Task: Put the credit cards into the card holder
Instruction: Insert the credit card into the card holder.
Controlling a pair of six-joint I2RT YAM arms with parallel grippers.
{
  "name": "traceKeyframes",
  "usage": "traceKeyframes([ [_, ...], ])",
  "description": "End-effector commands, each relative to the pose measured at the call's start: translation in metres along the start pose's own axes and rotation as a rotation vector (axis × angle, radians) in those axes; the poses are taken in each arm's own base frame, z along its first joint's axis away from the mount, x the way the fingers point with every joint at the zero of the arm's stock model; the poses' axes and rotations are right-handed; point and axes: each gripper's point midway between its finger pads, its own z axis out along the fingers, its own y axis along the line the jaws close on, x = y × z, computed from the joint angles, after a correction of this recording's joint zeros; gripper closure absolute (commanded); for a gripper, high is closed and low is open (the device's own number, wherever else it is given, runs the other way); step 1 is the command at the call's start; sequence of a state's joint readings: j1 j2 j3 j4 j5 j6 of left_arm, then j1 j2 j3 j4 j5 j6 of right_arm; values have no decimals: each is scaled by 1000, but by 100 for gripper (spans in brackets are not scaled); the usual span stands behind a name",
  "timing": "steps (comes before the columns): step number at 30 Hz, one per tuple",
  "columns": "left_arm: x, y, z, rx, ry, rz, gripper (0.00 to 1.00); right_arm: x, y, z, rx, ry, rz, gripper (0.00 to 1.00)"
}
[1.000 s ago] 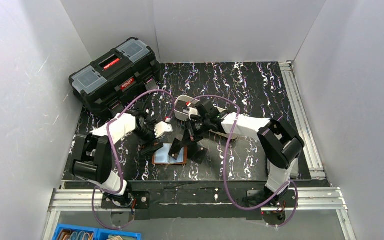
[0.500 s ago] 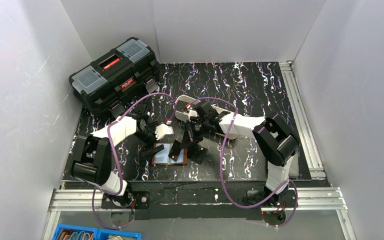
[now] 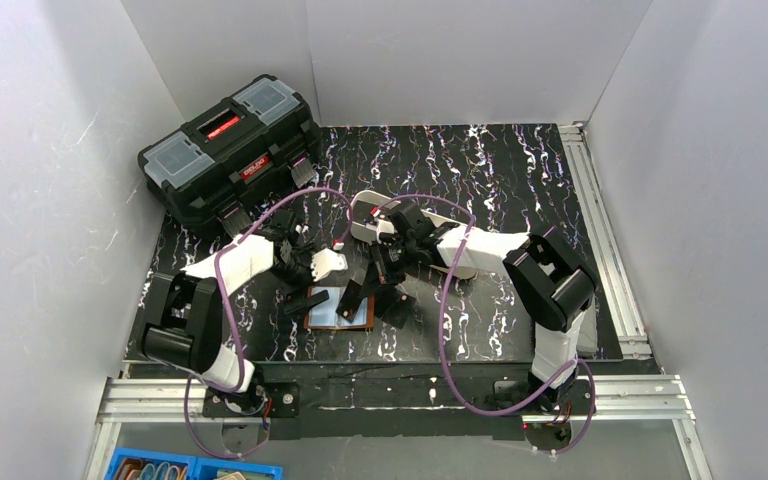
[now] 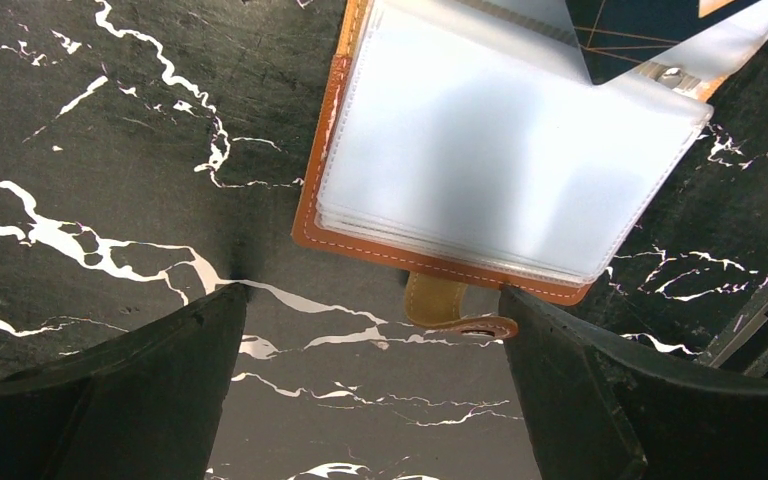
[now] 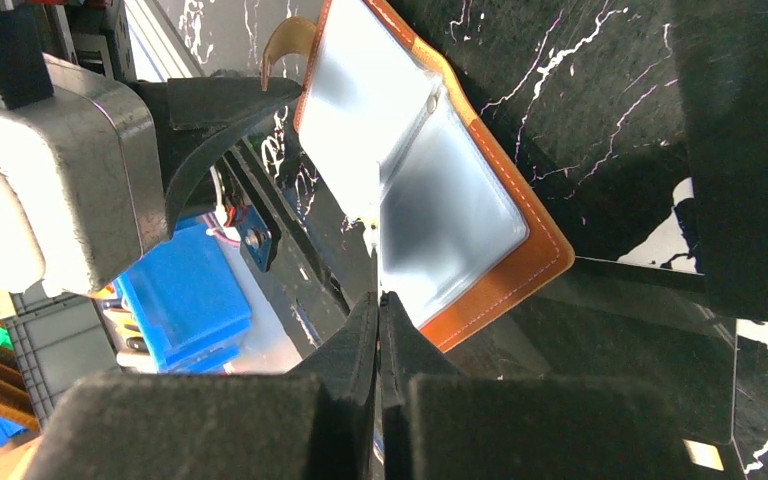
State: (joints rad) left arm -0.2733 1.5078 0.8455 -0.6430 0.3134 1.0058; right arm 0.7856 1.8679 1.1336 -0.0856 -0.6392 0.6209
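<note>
Card holder (image 3: 338,310) in brown leather lies open and flat on the black, white-veined table (image 3: 480,160), at the near middle between the two arms. Seen from overhead, its long axis runs left to right. Its clear plastic sleeves (image 4: 480,150) face up. Its snap-tab strap (image 4: 450,305) sticks out of the left end and curls upward.

The left gripper (image 4: 370,330) sits just left of that end, low over the table. Its fingers are spread wide on either side of the strap, touching nothing.

The right gripper (image 5: 378,310) hangs above the holder's right half with its fingers pressed together. It is pinching one dark credit card (image 4: 650,25) with thin gold lines. The card is tilted, and its lower corner is over the holder's middle.

More dark flat cards (image 5: 640,380) lie on the table just right of the holder. A white oblong tray (image 3: 365,215) sits behind the right arm. A big black toolbox (image 3: 230,150) stands in the far left corner.
</note>
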Motion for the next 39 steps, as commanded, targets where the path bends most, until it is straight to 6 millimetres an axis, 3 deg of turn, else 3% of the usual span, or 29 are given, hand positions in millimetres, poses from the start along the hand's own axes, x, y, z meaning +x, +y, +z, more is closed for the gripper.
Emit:
traceKeyframes([
  [1,10,-9,3,3,37,-17,2,-4,1,2,0,6,-19,99],
  [10,6,-11,5,6,36,-7,2,0,-1,14,14,27,-13,99],
  [21,8,-18,6,29,40,7,2,-10,5,18,10,16,-21,99],
  [29,6,-18,5,27,35,6,2,4,-5,17,34,42,-10,99],
  [39,4,-16,4,27,30,8,2,12,-1,34,24,140,-46,99],
])
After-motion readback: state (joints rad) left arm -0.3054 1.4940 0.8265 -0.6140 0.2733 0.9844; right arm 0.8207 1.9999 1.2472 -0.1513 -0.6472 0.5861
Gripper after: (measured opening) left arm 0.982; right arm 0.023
